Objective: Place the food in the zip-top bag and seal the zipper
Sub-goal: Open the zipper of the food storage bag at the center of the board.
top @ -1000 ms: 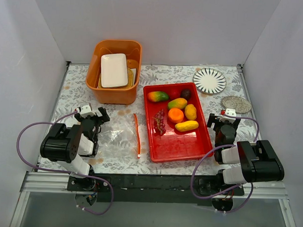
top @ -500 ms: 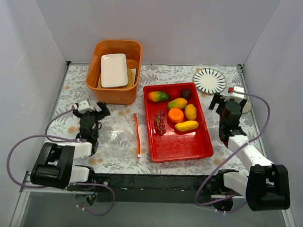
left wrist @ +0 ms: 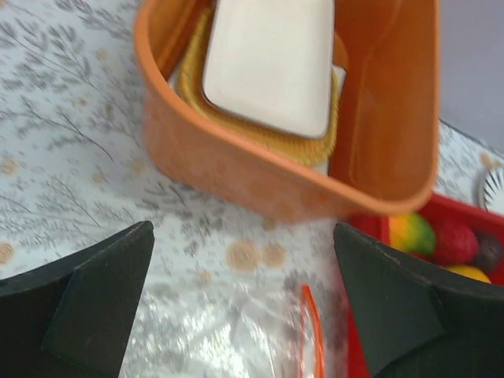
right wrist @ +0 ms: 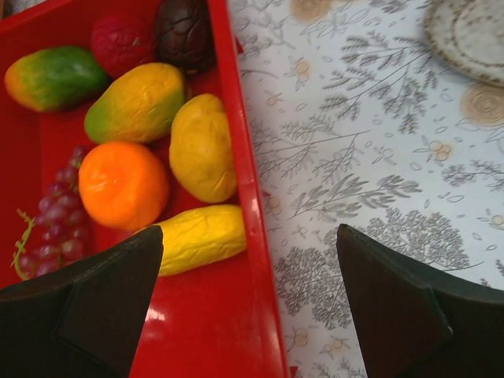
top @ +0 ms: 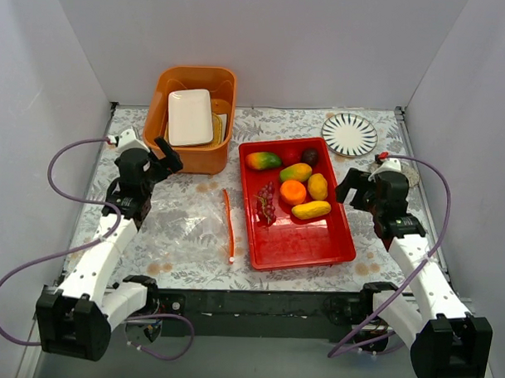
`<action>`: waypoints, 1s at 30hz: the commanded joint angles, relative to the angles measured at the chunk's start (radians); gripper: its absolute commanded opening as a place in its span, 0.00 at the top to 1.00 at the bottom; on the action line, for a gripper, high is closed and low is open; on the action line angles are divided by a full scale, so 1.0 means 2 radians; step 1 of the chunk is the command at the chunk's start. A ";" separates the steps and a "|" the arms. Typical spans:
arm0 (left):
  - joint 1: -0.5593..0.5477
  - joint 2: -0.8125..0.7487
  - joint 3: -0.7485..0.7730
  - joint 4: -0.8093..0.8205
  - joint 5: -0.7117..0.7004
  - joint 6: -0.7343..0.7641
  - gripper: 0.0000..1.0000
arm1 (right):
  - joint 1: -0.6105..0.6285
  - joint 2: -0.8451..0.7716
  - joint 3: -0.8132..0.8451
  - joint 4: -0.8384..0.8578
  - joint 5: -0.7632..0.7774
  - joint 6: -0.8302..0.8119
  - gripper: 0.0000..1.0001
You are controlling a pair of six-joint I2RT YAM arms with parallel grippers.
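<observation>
1. There are two robot hands. The left gripper (left wrist: pixel 242 260) has its two black fingers spread wide and holds nothing. The right gripper (right wrist: pixel 250 244) is spread wide too, and it holds nothing.
2. One red tray (top: pixel 296 240) sits in the middle of the table. All the food (right wrist: pixel 138 101) lies in it.
3. The food counts up like this: two mangoes (top: pixel 263 160), one orange (top: pixel 293 191), two yellow pieces (top: pixel 317 185), one dark purple ball (top: pixel 309 155), one grape bunch (top: pixel 266 204) and one bumpy red fruit (right wrist: pixel 122 39).
4. One zip-top bag (top: pixel 189 230) lies flat at 9 o'clock from the tray. Its one zipper (top: pixel 227 217) runs along the side nearest the tray.
5. The left gripper is above the table at 11 o'clock from the bag. The right gripper is at 3 o'clock from the tray.
6. One orange bin (top: pixel 187 160) stands at 11 o'clock from the tray, with one white dish (top: pixel 190 116) inside.
7. One striped plate (top: pixel 349 133) sits at 1 o'clock from the tray.
</observation>
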 commanded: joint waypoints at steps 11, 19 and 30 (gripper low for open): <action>-0.013 -0.091 0.015 -0.245 0.229 -0.025 0.02 | 0.000 -0.020 0.040 -0.119 -0.159 0.000 0.03; -0.092 -0.066 0.022 -0.262 0.207 -0.074 0.05 | 0.001 -0.020 0.026 -0.116 -0.187 0.012 0.10; -0.270 0.065 0.084 -0.292 0.042 -0.141 0.07 | 0.001 -0.015 0.043 -0.131 -0.186 0.009 0.21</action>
